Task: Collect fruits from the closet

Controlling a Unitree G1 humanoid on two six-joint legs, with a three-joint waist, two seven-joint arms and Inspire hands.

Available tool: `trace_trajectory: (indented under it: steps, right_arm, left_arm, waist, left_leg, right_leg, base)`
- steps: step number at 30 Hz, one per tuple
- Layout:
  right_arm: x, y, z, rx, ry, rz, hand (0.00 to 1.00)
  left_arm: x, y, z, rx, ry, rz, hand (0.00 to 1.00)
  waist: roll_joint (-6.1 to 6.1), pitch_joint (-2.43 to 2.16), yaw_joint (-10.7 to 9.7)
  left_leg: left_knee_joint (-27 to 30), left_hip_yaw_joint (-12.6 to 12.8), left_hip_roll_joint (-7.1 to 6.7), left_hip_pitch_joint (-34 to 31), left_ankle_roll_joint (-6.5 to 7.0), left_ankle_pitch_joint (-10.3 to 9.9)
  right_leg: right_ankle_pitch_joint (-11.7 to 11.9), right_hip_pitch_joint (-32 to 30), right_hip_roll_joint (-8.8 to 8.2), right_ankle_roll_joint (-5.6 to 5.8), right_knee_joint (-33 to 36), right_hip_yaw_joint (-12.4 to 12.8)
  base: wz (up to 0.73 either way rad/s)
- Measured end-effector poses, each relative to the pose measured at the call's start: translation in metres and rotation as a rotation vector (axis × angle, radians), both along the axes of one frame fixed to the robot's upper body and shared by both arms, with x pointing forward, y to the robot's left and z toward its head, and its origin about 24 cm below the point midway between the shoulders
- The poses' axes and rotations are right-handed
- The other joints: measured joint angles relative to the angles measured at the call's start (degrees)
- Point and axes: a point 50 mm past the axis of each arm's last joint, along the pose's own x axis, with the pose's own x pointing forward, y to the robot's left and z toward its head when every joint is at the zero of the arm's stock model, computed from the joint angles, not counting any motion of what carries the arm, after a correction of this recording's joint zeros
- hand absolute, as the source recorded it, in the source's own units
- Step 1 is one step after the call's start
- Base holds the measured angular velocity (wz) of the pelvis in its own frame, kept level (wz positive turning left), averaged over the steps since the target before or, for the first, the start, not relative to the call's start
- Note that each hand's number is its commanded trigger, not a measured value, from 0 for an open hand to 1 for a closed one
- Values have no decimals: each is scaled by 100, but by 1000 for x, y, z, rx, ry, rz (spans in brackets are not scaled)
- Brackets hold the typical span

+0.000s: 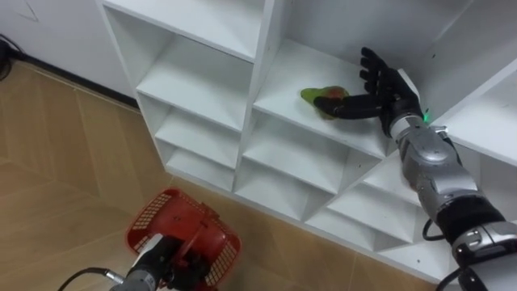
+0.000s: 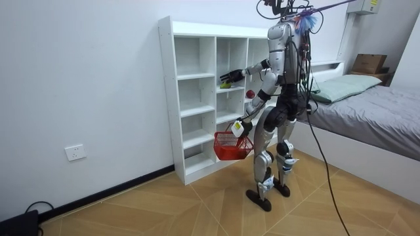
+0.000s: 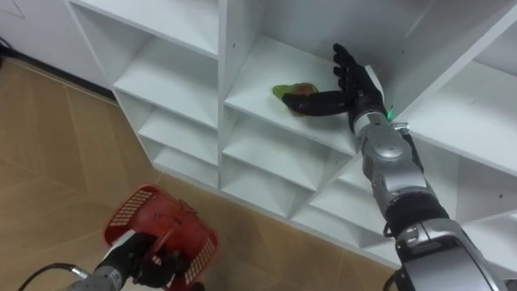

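A green fruit with a reddish side lies on a shelf in a cubby of the white closet. My right hand is inside that cubby, just to the right of the fruit. Its fingers are spread and straight, and its thumb reaches along the fruit's front; the hand is open. Low at my left, my left hand is shut on the handle of a red mesh basket that hangs above the floor. In the room view I stand upright, facing the closet, with the basket at knee height.
The closet's cubbies left of the fruit and below it hold nothing. A small red thing sits on a shelf by my right elbow. A bed stands at the room view's right. Wooden floor spreads to my left.
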Motion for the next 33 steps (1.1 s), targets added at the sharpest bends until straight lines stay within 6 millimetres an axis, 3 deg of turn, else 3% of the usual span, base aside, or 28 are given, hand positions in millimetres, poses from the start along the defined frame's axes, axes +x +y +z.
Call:
trace_trajectory:
  steps: [22, 33]
  right_arm:
    - [0, 2, -3, -37, 4, 24, 0]
    - [0, 10, 0, -266, -45, 114, 0]
  left_arm:
    - [2, -8, -1, -34, 11, -31, 100]
    - [5, -8, 1, -46, 11, -66, 100]
  waist:
    - [-46, -2, 11]
    - [13, 42, 33]
  left_leg:
    - [-49, 13, -6, 20, 2, 49]
    - [-94, 35, 17, -17, -36, 77]
  right_leg:
    - [-2, -13, -9, -5, -18, 20]
    - [8, -107, 28, -40, -11, 97]
  base:
    - [0]
    - [-2]
